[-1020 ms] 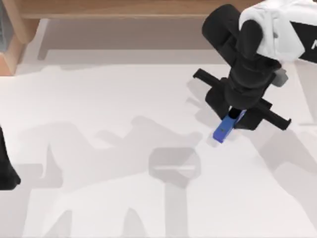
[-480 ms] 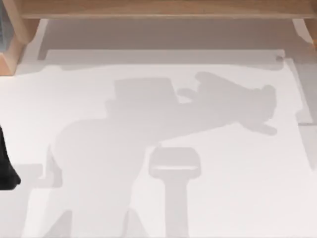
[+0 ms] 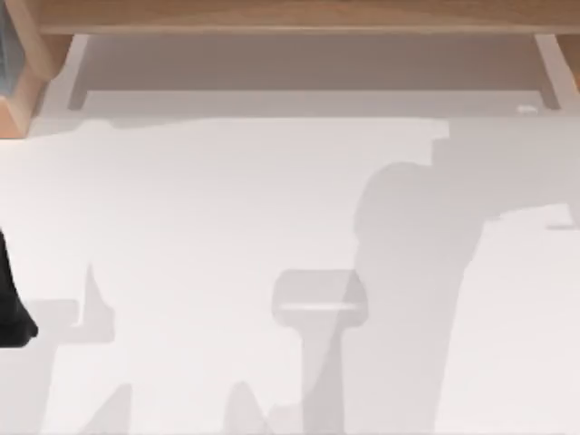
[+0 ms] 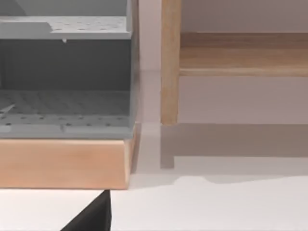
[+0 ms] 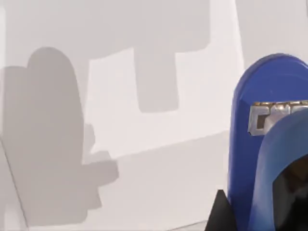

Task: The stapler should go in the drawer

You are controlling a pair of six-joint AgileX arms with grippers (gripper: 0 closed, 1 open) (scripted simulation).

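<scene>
A raised wooden shelf is seen along the far edge of the white desk (image 3: 181,208), the pale desktop showing beneath it. At the desk's far left corner, a grey perforated rack (image 4: 65,29) with two shelves is set on a wooden base (image 4: 62,163). A wooden post (image 4: 169,62) stands just beside the rack.

In the right wrist view the stapler (image 5: 245,144) is shown close up, blue, with a metal strip on its face. It is held off a pale, shadowed surface by the right hand (image 5: 260,211), which is clamped on it with a dark finger against its side. Whether that surface is desk or drawer cannot be told.

The left arm (image 3: 11,313) is parked at the desk's left edge. Whether its hand is apart or together cannot be told.
</scene>
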